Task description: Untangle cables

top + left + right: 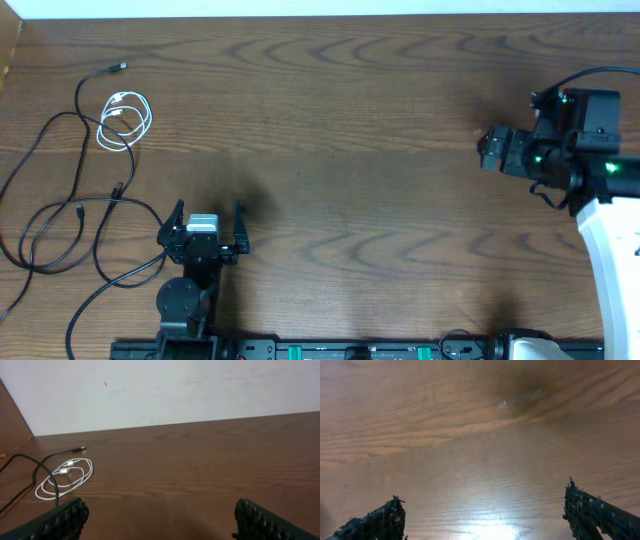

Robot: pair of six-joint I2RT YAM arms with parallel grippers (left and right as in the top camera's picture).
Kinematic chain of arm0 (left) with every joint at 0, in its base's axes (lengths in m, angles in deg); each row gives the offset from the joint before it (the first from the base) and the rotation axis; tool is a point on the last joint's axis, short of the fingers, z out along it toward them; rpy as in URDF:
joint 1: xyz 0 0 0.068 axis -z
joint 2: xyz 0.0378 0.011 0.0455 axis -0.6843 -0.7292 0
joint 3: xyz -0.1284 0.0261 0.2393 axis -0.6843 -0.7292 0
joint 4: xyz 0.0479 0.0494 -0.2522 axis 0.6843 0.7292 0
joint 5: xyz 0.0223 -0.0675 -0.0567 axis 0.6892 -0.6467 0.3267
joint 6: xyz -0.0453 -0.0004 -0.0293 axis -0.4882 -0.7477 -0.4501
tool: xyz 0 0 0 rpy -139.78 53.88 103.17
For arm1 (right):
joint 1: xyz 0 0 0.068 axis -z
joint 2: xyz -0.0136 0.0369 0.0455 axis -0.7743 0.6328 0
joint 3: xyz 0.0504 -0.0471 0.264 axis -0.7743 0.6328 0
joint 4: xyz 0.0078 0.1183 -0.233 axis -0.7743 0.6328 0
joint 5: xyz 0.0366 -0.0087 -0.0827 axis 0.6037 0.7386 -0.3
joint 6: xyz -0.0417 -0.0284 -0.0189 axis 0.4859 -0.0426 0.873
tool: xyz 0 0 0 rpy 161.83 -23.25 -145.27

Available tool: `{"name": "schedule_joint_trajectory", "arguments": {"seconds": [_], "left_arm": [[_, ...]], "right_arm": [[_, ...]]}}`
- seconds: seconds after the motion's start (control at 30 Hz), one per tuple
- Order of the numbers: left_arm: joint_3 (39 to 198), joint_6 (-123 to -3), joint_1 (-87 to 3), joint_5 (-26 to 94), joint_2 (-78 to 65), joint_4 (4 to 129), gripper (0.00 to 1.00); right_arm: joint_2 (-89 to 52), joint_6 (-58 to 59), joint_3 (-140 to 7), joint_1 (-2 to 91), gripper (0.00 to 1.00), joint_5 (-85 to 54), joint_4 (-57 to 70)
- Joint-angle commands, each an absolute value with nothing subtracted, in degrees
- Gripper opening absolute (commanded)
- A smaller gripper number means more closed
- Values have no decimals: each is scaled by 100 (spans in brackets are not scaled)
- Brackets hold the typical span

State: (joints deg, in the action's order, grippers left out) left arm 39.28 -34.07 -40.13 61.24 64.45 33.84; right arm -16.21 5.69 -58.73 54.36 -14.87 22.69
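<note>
Your left gripper [210,212] stands wide open with nothing between its jaws, well above the bare table [360,120] at the near left. Everything you want lies to its left and farther out. The white cord [125,118] sits coiled in a loose ring, far and left of the pincer and well apart from it. In the left wrist view it shows left of centre, beyond the left fingertip [60,521], so the fingers aim past it on its right side. The black cords [75,204] sprawl along the left edge, running mostly near-to-far. One plug end reaches out beyond the white coil, one loop comes in near the gripper's left side without touching it, and one strand appears to cross the white ring's left rim. Your right gripper [485,520] is open and empty too, well off to the right with only bare wood under it, so the left arm is plainly the nearer one. I'd judge the coming reach turns on swinging left and outward.
</note>
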Motion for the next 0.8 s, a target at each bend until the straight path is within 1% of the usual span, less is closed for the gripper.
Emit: {"name": "schedule_joint_trajectory", "arguments": {"seconds": [0.0,0.17,0.4,0.5,0.63,0.77], "left_arm": [[3871,-3414,-4037,6203,6480,3679,94],[3871,-3412,-4037,6203,6480,3679,94],[3871,-3412,-4037,6203,6480,3679,94],[3871,-3412,-4037,6203,6480,3676,94],[3871,-3412,-4037,6203,6480,3676,94],[3871,-3412,-4037,6203,6480,3679,94]], "right_arm": [[-2056,571,-5622,5440,99,-1590,1936],[-2760,252,-4636,5440,99,-1570,656],[-4065,-380,-2343,5440,99,-1570,-2107],[-4581,-478,-1493,5440,99,-1568,-3018],[-5344,-474,-411,5440,99,-1568,-3904],[-5969,-472,352,5440,99,-1504,-4441]]}}
